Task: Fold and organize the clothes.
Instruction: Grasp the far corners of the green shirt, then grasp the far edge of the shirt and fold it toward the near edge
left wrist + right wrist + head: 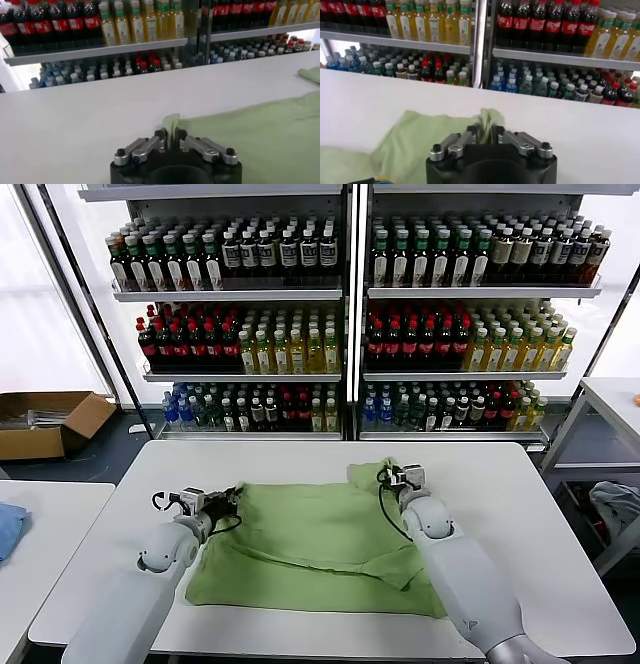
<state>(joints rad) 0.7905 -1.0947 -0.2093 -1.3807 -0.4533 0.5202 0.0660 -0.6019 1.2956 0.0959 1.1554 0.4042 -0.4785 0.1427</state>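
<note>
The clothes, a light green shirt, lie spread on the white table, partly folded with a flap across the middle. At the shirt's far left corner my left gripper is closing on a pinch of green fabric, which shows between the jaws in the left wrist view. My right gripper is at the far right corner, closing on a bunched fold of the shirt. No buttons or print show.
Shelves of bottled drinks stand behind the table. A cardboard box sits on the floor at left. A side table at left holds a blue cloth. Another table stands at right with a grey cloth below it.
</note>
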